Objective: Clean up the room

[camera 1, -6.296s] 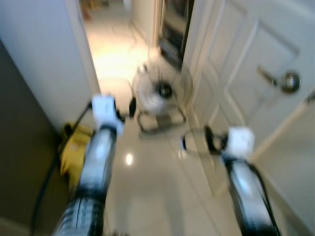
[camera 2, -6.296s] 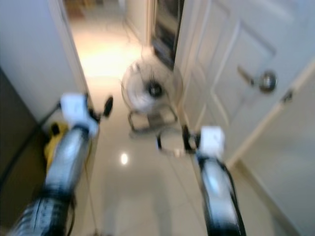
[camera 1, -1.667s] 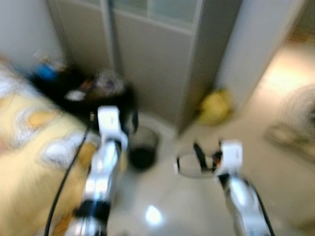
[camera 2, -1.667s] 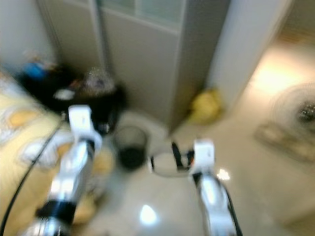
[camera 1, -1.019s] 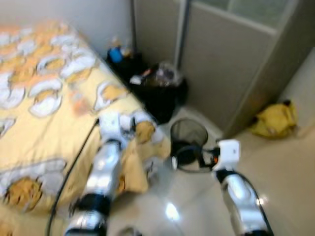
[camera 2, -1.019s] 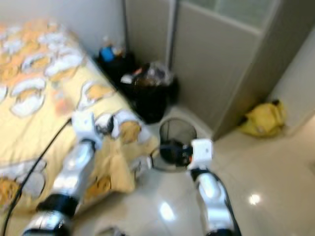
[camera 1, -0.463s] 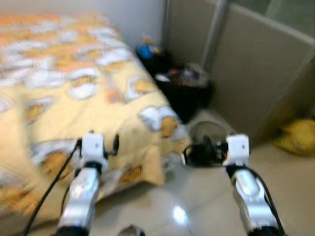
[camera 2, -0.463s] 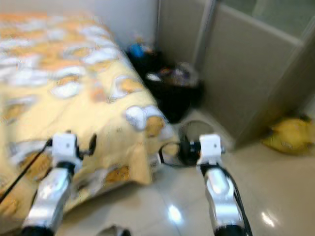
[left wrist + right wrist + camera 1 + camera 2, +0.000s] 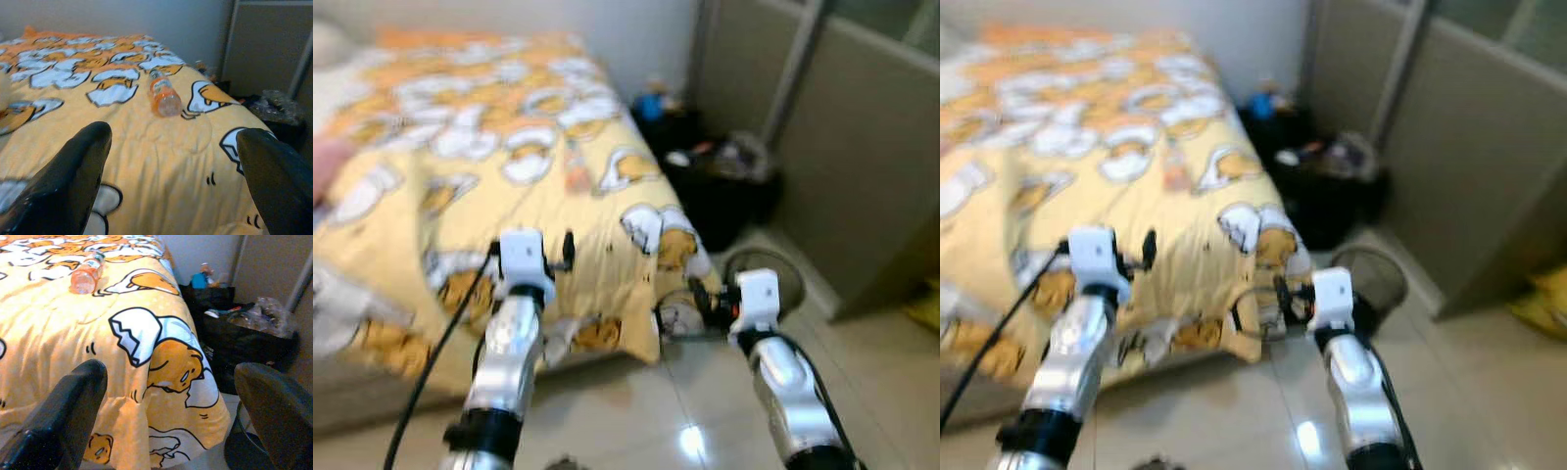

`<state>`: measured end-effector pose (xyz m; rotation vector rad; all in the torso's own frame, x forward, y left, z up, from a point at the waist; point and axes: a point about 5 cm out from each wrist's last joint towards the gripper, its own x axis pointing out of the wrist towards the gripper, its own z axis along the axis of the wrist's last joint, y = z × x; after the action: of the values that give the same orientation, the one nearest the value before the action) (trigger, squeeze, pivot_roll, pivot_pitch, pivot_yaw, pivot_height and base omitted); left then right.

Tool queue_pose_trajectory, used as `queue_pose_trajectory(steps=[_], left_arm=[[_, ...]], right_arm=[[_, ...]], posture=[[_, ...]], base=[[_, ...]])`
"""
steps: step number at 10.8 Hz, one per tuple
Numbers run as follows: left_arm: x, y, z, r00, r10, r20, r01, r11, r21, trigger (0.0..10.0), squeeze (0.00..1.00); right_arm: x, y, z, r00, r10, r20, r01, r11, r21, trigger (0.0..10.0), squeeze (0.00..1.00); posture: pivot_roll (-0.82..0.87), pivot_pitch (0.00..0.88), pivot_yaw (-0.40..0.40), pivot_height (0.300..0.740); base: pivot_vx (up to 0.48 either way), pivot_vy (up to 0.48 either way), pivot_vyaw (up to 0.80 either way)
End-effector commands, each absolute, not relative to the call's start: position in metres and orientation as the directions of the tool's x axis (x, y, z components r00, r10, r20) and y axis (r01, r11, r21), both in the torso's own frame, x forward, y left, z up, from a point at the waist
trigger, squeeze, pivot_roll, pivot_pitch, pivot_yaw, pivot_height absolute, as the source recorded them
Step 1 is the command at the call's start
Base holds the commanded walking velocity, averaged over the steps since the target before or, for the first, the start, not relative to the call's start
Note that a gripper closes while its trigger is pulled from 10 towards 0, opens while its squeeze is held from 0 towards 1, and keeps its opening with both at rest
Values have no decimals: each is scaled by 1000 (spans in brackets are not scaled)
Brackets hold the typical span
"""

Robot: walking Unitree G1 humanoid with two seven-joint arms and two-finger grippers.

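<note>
1. The left gripper hovers over the bed, its fingers spread wide with nothing between them.
2. The right gripper is likewise released and bare, held at the bed's corner.
3. An orange bottle lies on its side on the yellow bedspread, well beyond both grippers.
4. Beside the bed stand a wire bin and dark bags.

Head cameras look down on the bed; both wrist cameras face its bottle from nearer.
</note>
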<state>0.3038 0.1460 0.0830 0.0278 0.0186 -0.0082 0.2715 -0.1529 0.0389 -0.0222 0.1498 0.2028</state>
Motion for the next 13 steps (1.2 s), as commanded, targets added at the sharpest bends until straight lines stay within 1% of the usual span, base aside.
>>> queue_pose_trajectory(steps=[1, 2, 3, 4, 5, 7, 9, 13], left_arm=[[304, 144, 81, 999, -4, -35, 6, 999, 38, 10000, 0], [306, 136, 82, 998, -43, -37, 43, 999, 14, 10000, 0], [312, 135, 80, 996, -47, -75, 46, 999, -4, 10000, 0], [317, 136, 87, 998, -55, -34, 55, 998, 12, 10000, 0], [321, 140, 96, 998, -63, -2, 63, 998, 14, 10000, 0], [328, 148, 103, 1000, -24, 14, 24, 1000, -4, 10000, 0], [334, 149, 107, 999, -33, 36, 33, 999, 18, 10000, 0], [338, 145, 109, 998, -45, 37, 45, 999, 3, 10000, 0]], right_arm=[[273, -156, 40, 971, 191, -146, -194, 981, -4, 10000, 227], [274, -153, 39, 970, 193, -147, -194, 981, 7, 10000, 227], [273, -147, 38, 967, 211, -145, -211, 977, 16, 10000, 235], [273, -142, 38, 965, 223, -141, -222, 975, 20, 10000, 192], [273, -142, 38, 970, 200, -136, -196, 980, 42, 10000, 122], [274, -147, 40, 980, 157, -119, -149, 986, 70, 10000, 78], [276, -151, 42, 986, 123, -109, -115, 990, 83, 10000, 71], [279, -148, 44, 986, 136, -96, -129, 988, 82, 10000, 71]], posture=[[-7, 0, -5, 740], [0, 0, -6, 740], [4, 0, -6, 740], [2, 0, -2, 740], [0, 0, 2, 740], [-9, 0, 9, 740], [-11, 0, 5, 740], [-10, 0, 3, 740]], base=[[0, -428, 513], [0, -428, 513], [0, 0, 513], [0, 0, 519], [472, 0, 0], [480, 0, 0], [476, 0, 0], [474, 0, 0]])
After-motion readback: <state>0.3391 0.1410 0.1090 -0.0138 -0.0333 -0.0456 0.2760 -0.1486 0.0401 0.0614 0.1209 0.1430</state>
